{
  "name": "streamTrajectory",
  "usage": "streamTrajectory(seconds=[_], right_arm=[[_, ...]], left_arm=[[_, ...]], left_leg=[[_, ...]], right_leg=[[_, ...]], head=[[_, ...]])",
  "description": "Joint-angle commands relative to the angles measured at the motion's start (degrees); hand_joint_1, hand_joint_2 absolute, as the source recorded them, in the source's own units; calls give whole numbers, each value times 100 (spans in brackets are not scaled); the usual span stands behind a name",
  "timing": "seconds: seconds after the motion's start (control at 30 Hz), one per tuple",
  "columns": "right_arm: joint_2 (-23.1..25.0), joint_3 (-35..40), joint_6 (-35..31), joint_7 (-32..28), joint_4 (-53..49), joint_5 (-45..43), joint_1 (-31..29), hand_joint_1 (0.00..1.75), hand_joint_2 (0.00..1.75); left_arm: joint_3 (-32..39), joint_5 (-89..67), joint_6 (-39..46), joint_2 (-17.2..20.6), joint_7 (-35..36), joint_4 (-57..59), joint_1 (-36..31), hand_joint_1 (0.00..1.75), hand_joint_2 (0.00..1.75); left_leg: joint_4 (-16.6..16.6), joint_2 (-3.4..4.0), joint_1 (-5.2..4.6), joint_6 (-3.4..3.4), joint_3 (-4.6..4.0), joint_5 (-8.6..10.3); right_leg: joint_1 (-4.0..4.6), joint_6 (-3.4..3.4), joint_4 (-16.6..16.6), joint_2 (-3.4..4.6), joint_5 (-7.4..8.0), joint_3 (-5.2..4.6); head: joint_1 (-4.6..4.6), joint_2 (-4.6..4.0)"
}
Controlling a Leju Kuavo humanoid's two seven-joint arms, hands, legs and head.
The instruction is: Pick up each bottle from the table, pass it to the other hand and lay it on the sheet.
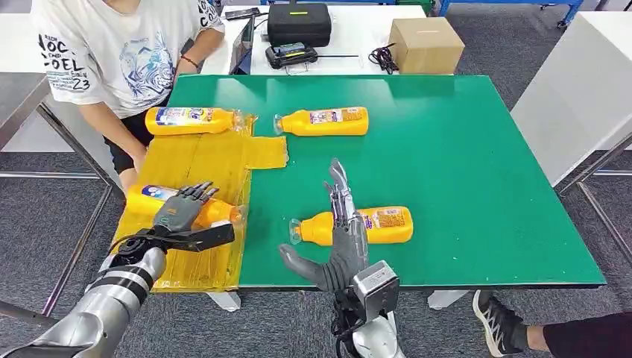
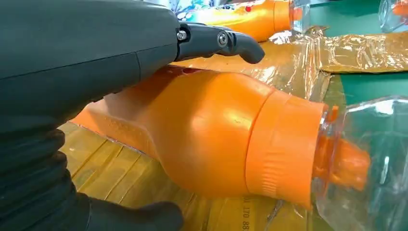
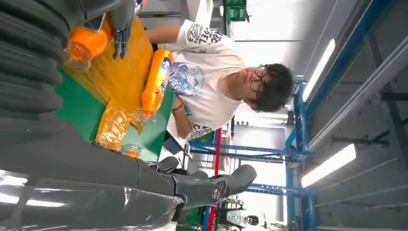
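Item — right hand [image 1: 337, 237]: nearest the body, at the table's near edge, fingers straight and apart, thumb out to the side, holding nothing. It stands upright over the neck end of the near bottle [image 1: 358, 225], which lies on the green table [image 1: 462, 164] with its clear cap pointing left toward the sheet. Risk: the fingers could brush this bottle as the hand comes down and roll it toward the near edge — it lies on its round side.

Item — left hand [image 1: 182, 211]: over the near part of the yellow sheet [image 1: 201, 160], fingers draped across the bottle there [image 2: 211, 139], thumb underneath in the left wrist view. The bottle appears to touch the sheet already, though the contact line is hard to judge up close. Risk: if the fingers lift away unevenly, the bottle could roll off the sheet's right border onto the green, or drag the crinkled film with it.

Item — far-left bottle [image 1: 190, 120]: lying on the sheet's far end, cap to the right, just beside the person [image 1: 127, 52] seated at that corner.

Item — far bottle [image 1: 323, 121]: on bare table just right of the sheet's far flap, not yet laid. Risk: a long reach for either arm, and close to the loose flap.
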Motion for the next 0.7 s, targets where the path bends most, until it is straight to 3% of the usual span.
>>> streamTrajectory(seconds=[0.03, 0.13, 0.17, 0.33, 0.53, 0.6, 0.7], right_arm=[[-24, -178, 9, 19, 247, -4, -76, 0, 175], [-24, -178, 9, 19, 247, -4, -76, 0, 175], [27, -230, 68, 27, 339, 28, -88, 0, 175], [59, -233, 123, 39, 562, 3, -179, 0, 175], [92, -187, 154, 42, 933, -75, -359, 0, 175], [99, -181, 147, 41, 993, -90, -371, 0, 175], [111, -185, 124, 42, 1056, -115, -383, 0, 175]], left_arm=[[44, 1, -177, 22, 4, 596, 300, 0, 175], [44, 1, -177, 22, 4, 596, 300, 0, 175], [326, 638, -791, 19, -345, 555, 357, 0, 0], [477, 1301, -1595, 162, -783, 482, 476, 0, 0], [712, 2654, -3053, 406, -1414, 306, 723, 0, 0], [878, 3109, -3365, 390, -1393, 210, 775, 0, 0], [985, 3681, -3758, 391, -1327, 23, 784, 0, 0]], left_leg=[[-12, 25, 5, -8, 18, -2], [-14, 29, 7, -10, 18, -2], [-11, 23, 2, -7, 18, -2], [-20, 30, 4, -11, 43, -1], [-17, -23, -1, -15, 73, -9], [-17, -19, 3, -36, 58, -16], [-1, -39, 5, -15, 98, -54]], right_leg=[[6, -10, -15, 22, 6, 12], [8, -12, -19, 25, 9, 12], [3, -9, -13, 20, 6, 12], [5, -14, -22, 32, 10, 36], [-1, -20, -10, -8, -30, 69], [4, -29, -12, -6, -26, 32], [6, -16, 3, -27, -76, 59]], head=[[0, 0], [2, 0], [2, 0], [0, 0], [-2, 0], [0, 0], [0, 0]])
